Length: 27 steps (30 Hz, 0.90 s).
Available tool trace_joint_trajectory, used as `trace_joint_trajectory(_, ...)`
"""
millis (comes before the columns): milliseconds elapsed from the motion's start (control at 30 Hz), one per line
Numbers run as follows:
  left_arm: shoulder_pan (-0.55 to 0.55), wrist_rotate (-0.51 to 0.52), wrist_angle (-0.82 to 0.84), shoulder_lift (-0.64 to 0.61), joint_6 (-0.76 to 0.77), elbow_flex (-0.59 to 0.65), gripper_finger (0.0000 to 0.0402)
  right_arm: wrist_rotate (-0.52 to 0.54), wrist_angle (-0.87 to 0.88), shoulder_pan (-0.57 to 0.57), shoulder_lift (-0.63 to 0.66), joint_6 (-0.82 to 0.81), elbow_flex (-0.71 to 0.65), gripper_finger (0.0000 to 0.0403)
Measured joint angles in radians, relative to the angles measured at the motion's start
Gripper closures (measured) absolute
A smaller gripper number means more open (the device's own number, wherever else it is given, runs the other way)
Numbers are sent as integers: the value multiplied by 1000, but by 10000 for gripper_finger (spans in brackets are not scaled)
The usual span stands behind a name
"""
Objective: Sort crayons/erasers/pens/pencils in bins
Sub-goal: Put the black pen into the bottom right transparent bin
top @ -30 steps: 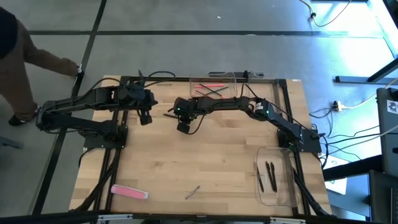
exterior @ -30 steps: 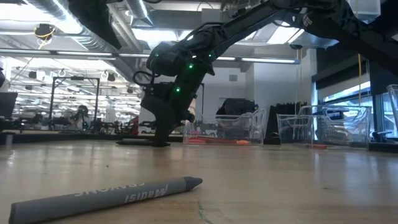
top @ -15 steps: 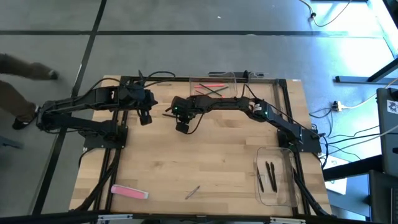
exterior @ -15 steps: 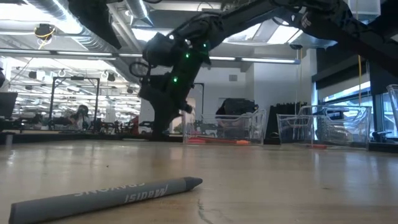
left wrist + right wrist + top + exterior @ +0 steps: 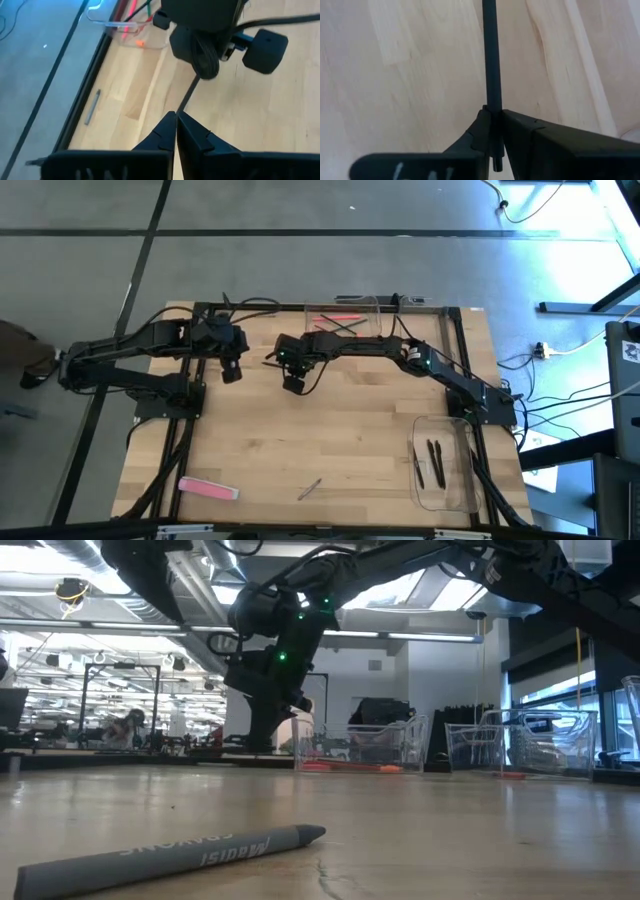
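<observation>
My right gripper [image 5: 290, 382] hangs over the far middle of the table, shut on a thin dark stick [image 5: 491, 60]. It also shows in the low view [image 5: 265, 725], raised off the table. My left gripper [image 5: 176, 125] is shut and empty, just left of it [image 5: 232, 370]. A clear bin [image 5: 342, 320] at the far edge holds red and dark sticks. Another clear bin [image 5: 445, 465] at the near right holds dark pens. The pink eraser [image 5: 208, 488] and a grey crayon [image 5: 170, 855] lie flat on the table near the front edge. My right gripper pinches the thin dark stick between its two fingers, near one end [image 5: 493, 117]. A short stub [image 5: 494, 164] shows behind the fingers, and the long part reaches out past the fingertips. The stick is lifted clear of the table.
Black frame bars [image 5: 190, 360] run along the table's sides. More clear bins [image 5: 520, 745] show at the far right in the low view. A grey stick [image 5: 92, 106] lies just inside the frame bar in the left wrist view. Bare wood [image 5: 320, 430] fills the table's middle.
My right gripper has risen from the table with the dark stick, which now hangs clear of the wood. A person at the far left has walked almost out of the high view.
</observation>
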<state>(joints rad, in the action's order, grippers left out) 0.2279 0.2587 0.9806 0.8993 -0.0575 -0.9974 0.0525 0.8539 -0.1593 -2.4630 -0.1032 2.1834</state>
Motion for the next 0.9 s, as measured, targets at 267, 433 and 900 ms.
trace_joint_trajectory(267,0,-2,15,0,-4,0,366,0,-2,0,2,3,2,361)
trace_joint_trajectory(433,0,-2,15,0,-4,0,348,0,11,0,4,4,2,361)
trace_joint_trajectory(900,0,-2,36,0,-5,0,346,100,171,20,8,2,131,361)
